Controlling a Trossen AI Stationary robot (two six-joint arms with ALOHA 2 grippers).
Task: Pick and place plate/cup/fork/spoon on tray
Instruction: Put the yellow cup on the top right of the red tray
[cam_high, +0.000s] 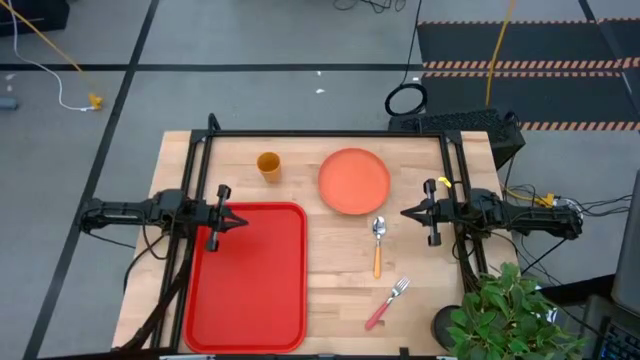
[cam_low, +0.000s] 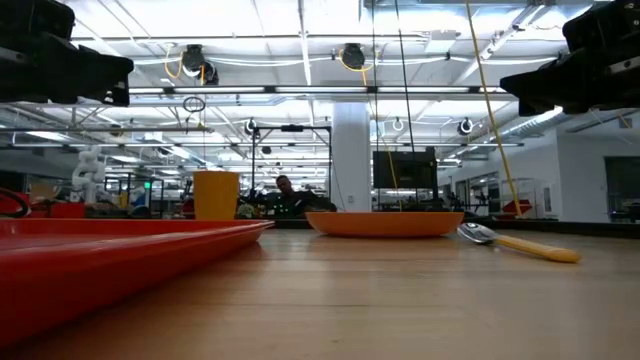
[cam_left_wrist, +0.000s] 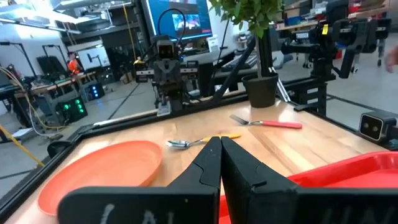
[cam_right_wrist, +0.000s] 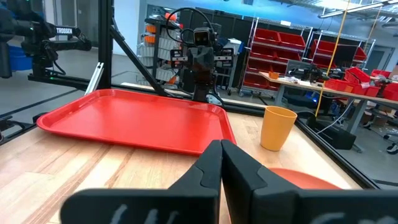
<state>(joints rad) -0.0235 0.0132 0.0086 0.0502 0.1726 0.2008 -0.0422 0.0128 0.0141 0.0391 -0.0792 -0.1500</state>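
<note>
The red tray lies on the table's left half. The salmon-orange plate lies flat at the far middle, and the yellow-orange cup stands upright left of it. The spoon with the orange handle lies right of the tray. The fork with the pinkish-red handle lies nearer the front edge. My left gripper is shut and empty above the tray's far left part. My right gripper is shut and empty above the table, right of the plate and spoon.
A potted plant stands at the table's near right corner. A black frame runs along the far edge and down both sides. Bare wood lies between the tray and the cutlery.
</note>
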